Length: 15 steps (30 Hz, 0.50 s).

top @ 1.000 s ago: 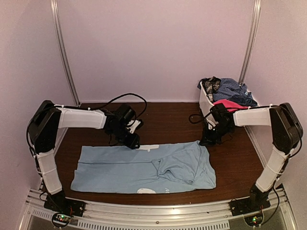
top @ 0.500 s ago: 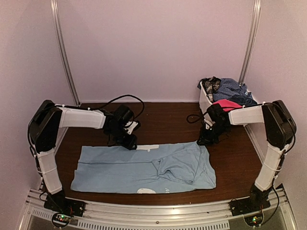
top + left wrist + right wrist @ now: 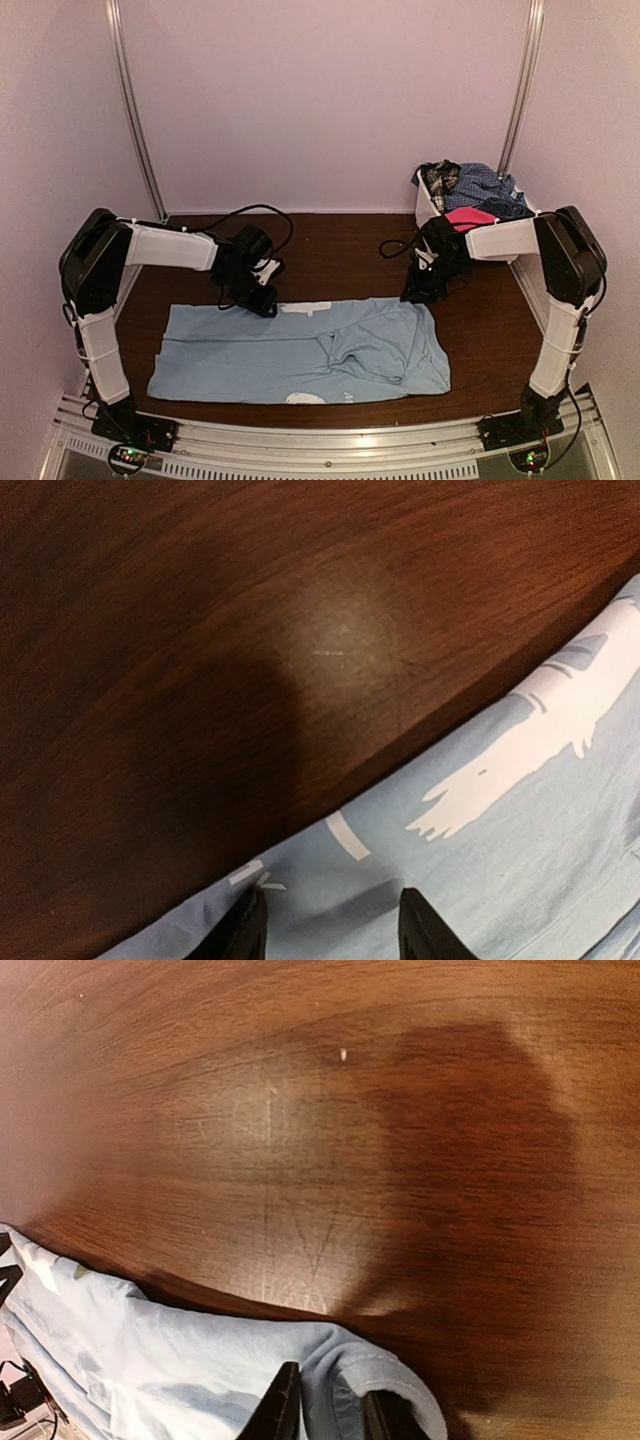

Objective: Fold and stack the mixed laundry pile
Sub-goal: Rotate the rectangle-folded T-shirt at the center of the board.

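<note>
A light blue T-shirt (image 3: 300,350) lies spread flat across the near half of the table. My left gripper (image 3: 262,300) hovers at the shirt's far edge; in the left wrist view it (image 3: 330,930) stands open over the blue cloth (image 3: 520,830) with its white print, gripping nothing. My right gripper (image 3: 418,292) is at the shirt's far right corner. Seen from the right wrist, its jaws (image 3: 330,1415) are slightly parted, with a fold of the shirt's hem (image 3: 345,1380) standing between them. The rest of the mixed laundry pile (image 3: 475,190) sits in the basket.
A white plastic basket (image 3: 428,212) stands at the back right corner, heaped with checked, plaid, pink and dark pieces. Bare dark wooden tabletop (image 3: 340,250) lies behind the shirt. Pale walls close in the back and both sides.
My right gripper has slid left along the shirt's far right corner and its jaws have parted a little. My left gripper has drifted slightly left and down. The shirt lies as before.
</note>
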Available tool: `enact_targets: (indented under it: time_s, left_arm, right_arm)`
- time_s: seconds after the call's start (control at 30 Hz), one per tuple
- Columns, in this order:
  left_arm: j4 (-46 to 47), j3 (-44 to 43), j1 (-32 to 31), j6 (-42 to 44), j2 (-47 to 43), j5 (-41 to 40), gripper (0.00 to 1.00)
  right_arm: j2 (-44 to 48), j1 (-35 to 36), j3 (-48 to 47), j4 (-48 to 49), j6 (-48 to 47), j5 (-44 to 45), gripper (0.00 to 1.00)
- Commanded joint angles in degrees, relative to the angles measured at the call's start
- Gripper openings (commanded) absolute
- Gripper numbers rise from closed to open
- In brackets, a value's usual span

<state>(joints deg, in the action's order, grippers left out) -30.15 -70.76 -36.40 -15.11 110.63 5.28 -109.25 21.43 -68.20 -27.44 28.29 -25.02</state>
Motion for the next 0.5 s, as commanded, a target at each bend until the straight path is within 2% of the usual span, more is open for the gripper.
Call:
enact_targets:
  time_s: [0.0, 0.1, 0.27, 0.47]
  left_arm:
    - [-0.3, 0.7, 1.2, 1.3, 0.7, -0.9, 0.47]
    - [-1.4, 0.8, 2.0, 1.1, 1.4, -1.4, 0.47]
    - [-3.1, 3.4, 4.7, 0.3, 1.8, -2.4, 0.44]
    - [-2.9, 7.1, 7.2, -0.1, 1.7, -2.1, 0.41]
  right_arm:
    - [-0.3, 0.5, 1.1, -1.1, -0.9, 1.7, 0.20]
    - [0.7, 0.3, 0.7, -3.1, -1.5, 3.1, 0.11]
    - [4.7, -3.1, 0.5, -7.2, -5.7, 8.0, 0.09]
    - [4.7, -6.8, -0.7, -10.2, -10.8, 10.8, 0.12]
